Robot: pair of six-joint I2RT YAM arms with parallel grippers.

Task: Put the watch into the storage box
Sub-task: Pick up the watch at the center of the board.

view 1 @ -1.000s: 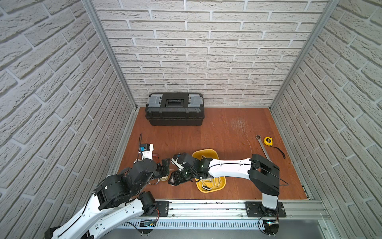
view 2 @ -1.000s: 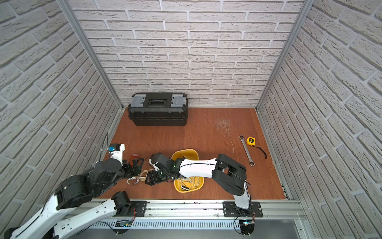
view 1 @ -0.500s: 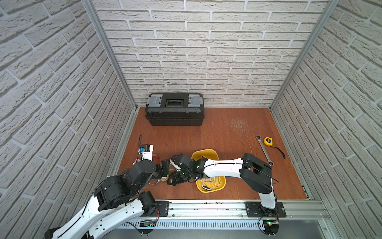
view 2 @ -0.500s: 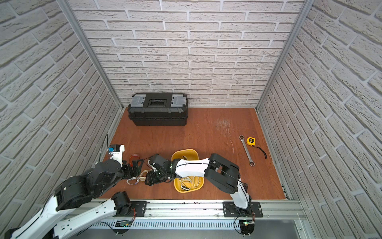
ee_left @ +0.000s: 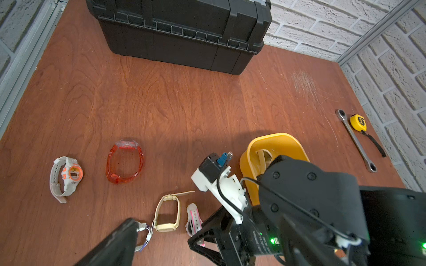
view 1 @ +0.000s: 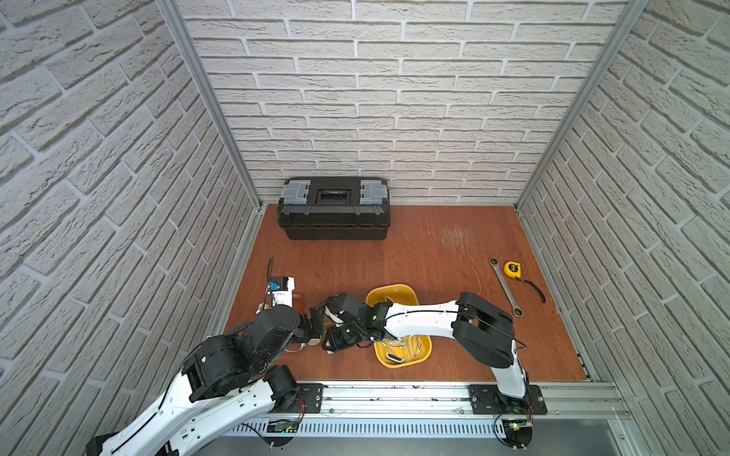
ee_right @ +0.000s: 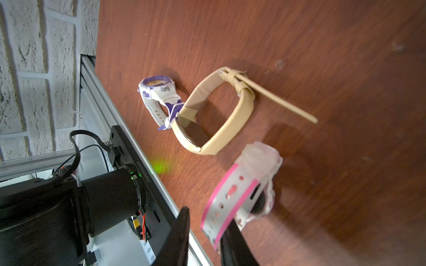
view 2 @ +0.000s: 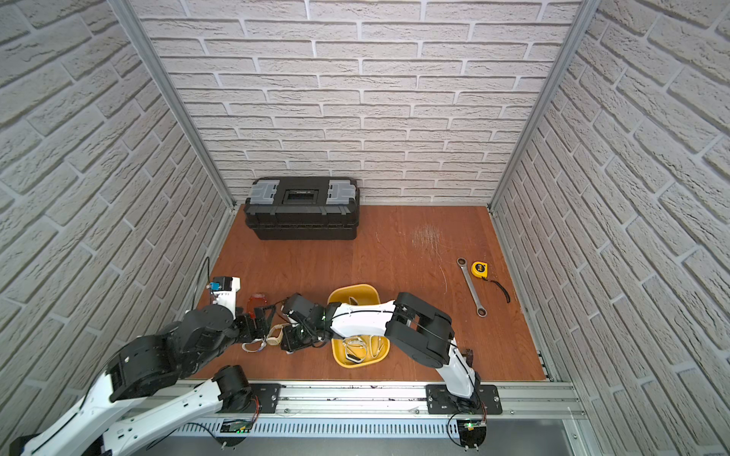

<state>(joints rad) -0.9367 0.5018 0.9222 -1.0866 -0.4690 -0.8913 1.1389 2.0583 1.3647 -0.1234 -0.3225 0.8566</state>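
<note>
The right arm has been sinking a little lower beside the yellow tray (view 1: 395, 290). The right gripper (ee_right: 205, 217) has been narrowing, and its jaws are now straddling the strap of the pink-striped watch (ee_right: 232, 193), which is lying on the table. I cannot tell whether they are pinching it yet. Just past the fingertips, a beige watch (ee_right: 191, 134) is lying untouched. The tray is waiting behind the wrist, probably for a short carry back. The left gripper (view 2: 262, 321) is hovering opposite, spread wide and empty.

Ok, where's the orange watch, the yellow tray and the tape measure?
see-through orange plastic watch (ee_left: 126, 144): left wrist view, its case.
shallow yellow plastic tray (ee_left: 276, 136): left wrist view, far rim.
yellow tape measure (ee_left: 358, 122): left wrist view, body.
</note>
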